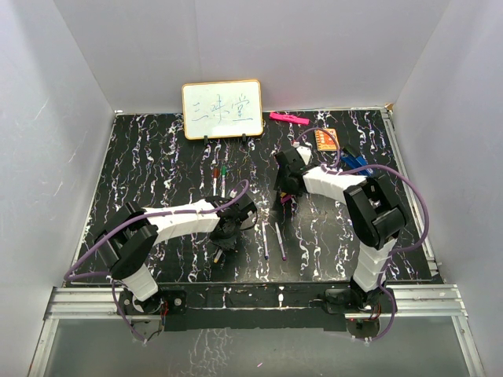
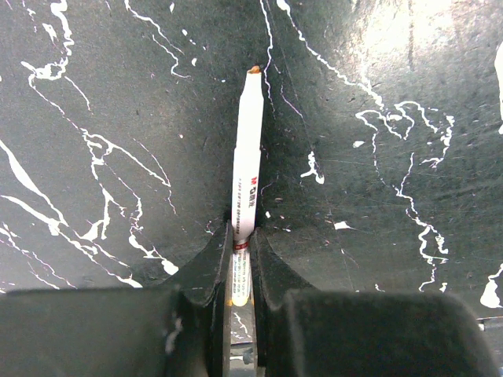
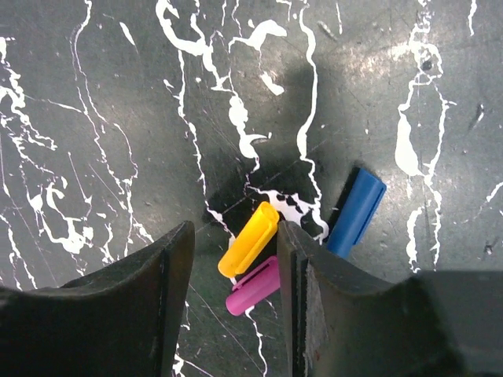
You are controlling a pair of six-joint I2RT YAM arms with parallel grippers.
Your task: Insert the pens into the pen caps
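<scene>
Jaws: left gripper (image 2: 240,236) clenched on thin white plastic pen (image 2: 247,149), tip seemingly yellow, frame centre | right gripper (image 3: 236,232) spread apart, straddling stubby yellow plastic cap (image 3: 250,239) at lower centre | magenta cap (image 3: 253,287) touching it below | blue cap (image 3: 357,210) just right.

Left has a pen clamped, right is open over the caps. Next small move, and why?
Probably lower the right gripper and close on the yellow cap. It lies between the open fingers, and the pen clamped in the left gripper seems to have a yellowish tip. The pink cap beside it could get caught too.
</scene>
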